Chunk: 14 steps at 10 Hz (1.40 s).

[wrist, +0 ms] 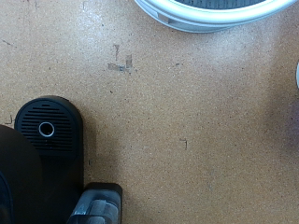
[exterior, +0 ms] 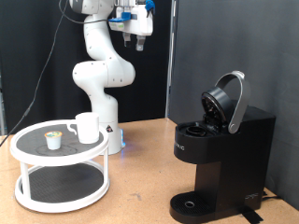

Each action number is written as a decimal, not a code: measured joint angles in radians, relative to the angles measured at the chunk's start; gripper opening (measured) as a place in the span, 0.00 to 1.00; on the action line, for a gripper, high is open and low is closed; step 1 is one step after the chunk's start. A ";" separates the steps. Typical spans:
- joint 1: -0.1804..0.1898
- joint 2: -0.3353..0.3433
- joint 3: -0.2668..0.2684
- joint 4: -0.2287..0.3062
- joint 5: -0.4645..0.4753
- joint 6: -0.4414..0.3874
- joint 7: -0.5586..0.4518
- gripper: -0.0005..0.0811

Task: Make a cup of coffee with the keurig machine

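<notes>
High at the top centre of the exterior view, the gripper (exterior: 137,37) hangs from the white arm, well above the wooden table (exterior: 140,159) and touching nothing. Its fingers are small and blurred there, but the pincer is wide open. Nothing is seen between its fingers.

At the lower left of the exterior view stands a white two-tier round stand (exterior: 61,177). On its dark upper shelf sits the cup (exterior: 86,127), upright, with a small pale pod (exterior: 54,140) just beside it toward the frame's left.

At the lower right of the exterior view stands the keurig machine (exterior: 220,168), black and boxy, its rounded lid (exterior: 227,101) tilted up and open, its round drip tray (exterior: 192,203) bare at the base. Cup and machine are well apart.

The wrist view looks straight down on the table, with the drip tray (wrist: 45,129) at lower left and the stand's white rim (wrist: 210,14) along the top edge.

Judging by its look, the cup is ceramic: stiff, fairly light, smooth enough to slip, and breakable if dropped. Its rim wall or side handle seem the surest places to take hold.
</notes>
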 joint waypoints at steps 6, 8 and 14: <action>-0.039 0.029 -0.135 0.027 -0.055 0.000 -0.141 0.91; -0.056 0.055 -0.188 0.049 -0.085 0.001 -0.193 0.91; -0.065 0.109 -0.259 0.088 -0.094 0.032 -0.230 0.91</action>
